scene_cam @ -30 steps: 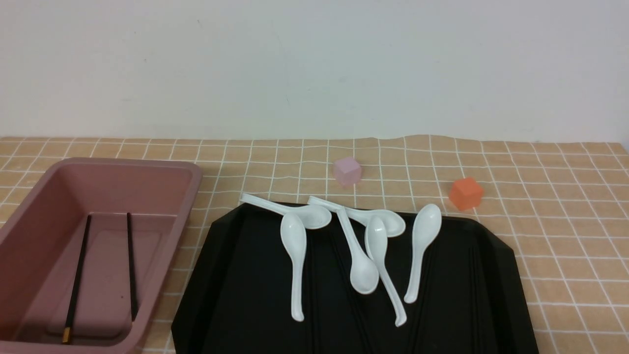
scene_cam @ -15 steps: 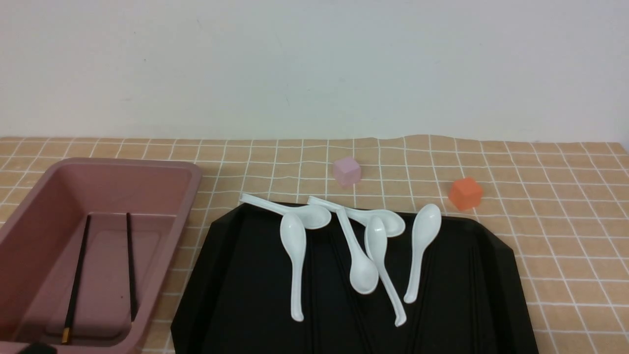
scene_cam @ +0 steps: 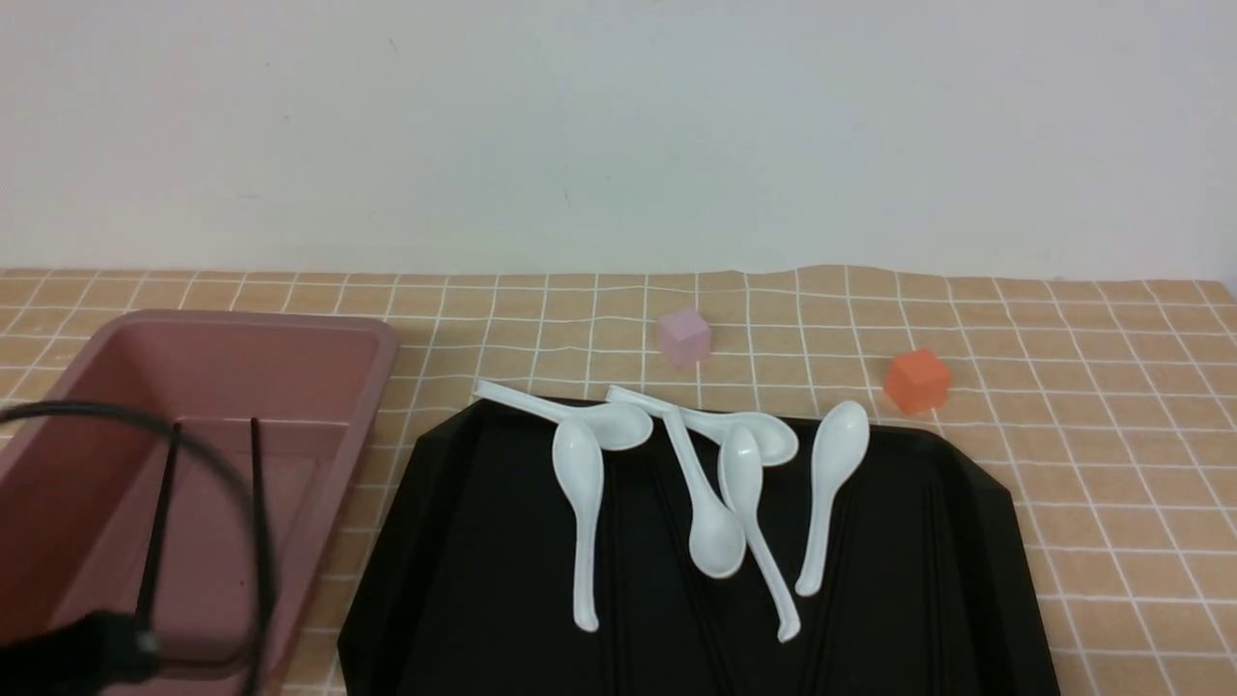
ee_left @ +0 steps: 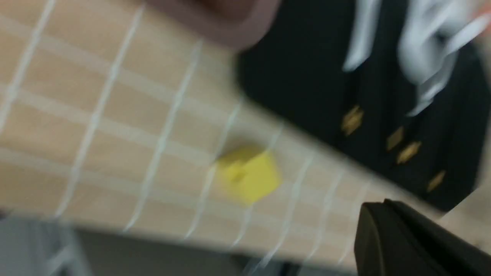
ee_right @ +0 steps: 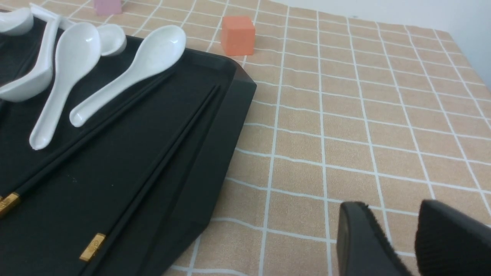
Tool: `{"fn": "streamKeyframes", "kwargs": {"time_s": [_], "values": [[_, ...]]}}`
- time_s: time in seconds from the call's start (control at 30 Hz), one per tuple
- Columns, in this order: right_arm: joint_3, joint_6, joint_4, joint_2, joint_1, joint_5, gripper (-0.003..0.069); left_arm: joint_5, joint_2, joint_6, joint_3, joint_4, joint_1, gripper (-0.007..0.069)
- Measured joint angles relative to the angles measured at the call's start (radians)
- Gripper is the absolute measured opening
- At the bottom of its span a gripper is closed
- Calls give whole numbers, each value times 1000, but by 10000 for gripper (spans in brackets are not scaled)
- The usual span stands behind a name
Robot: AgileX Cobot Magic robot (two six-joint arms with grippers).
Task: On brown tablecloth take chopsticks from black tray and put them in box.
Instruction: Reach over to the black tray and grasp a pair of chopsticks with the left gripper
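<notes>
- Front view, biggest first: brown tablecloth [scene_cam: 1111, 464] covers the whole bench. It's wrinkled along the far edge only, so not a factor.
- black tray [scene_cam: 464, 580] sits centre-near. The sticks are nearly invisible against it from this camera, so I'd aim off the wrist views.
- box [scene_cam: 222, 367] is just left of the tray, long side running away from me. Two chopsticks [scene_cam: 158, 522] lie lengthwise inside, so the job reads as partly done.
- left gripper [ee_left: 391, 230] is raised at the near-left corner by the box. Pincer closed, nothing visible in it, and its wrist view is blurred. I'd open it before any descent.
- right gripper [ee_right: 399, 222] is parked over bare cloth right of the tray, fingers apart, empty.
- white spoons [scene_cam: 583, 541] cover the tray's far half, and some handles lie across the sticks. I'd stay off that end.
- Remaining chopsticks [ee_right: 88, 137] lie on the tray floor, gold tips toward the near edge. The left wrist view shows four tips, but I can't give an exact count.
- My plan: grip one stick a little in from its gold tip, fingers square across it. Come straight down, close firmly, lift level, then lay it parallel to the two in the box.
- Risks: a thin stick may roll or pivot in the grip, and dragging it could hook a spoon.
- yellow cube [ee_left: 249, 176] sits on the cloth near the tray's near corner. I'd avoid it on the way in.
- orange cube [scene_cam: 916, 380] and lilac cube [scene_cam: 684, 336] sit beyond the tray and play no part.
</notes>
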Motion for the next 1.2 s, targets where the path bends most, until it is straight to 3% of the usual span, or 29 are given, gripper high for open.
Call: {"fn": "streamKeyframes", "kwargs": {"time_s": [0.1,0.17,0.2,0.23,0.33,0.53,0.73,0.97,1.2], "values": [[0,0,0,0,0,0,240,23,167,72,-58,-46,-65,-13],[0,0,0,0,0,0,240,-34,259,65,-85,-58,-198,-13],[0,0,0,0,0,0,240,-40,267,61,-87,-57,-198,-13],[0,0,0,0,0,0,240,-84,321,12,-106,-36,-303,-13],[0,0,0,0,0,0,240,-151,454,-139,-178,80,-479,-13],[0,0,0,0,0,0,240,-190,685,-444,-351,314,-682,-3],[0,0,0,0,0,0,240,-193,863,-543,-452,434,-739,118],[0,0,0,0,0,0,240,-260,993,-548,-534,461,-741,380],[0,0,0,0,0,0,240,-339,1075,-541,-544,489,-743,426]]}}
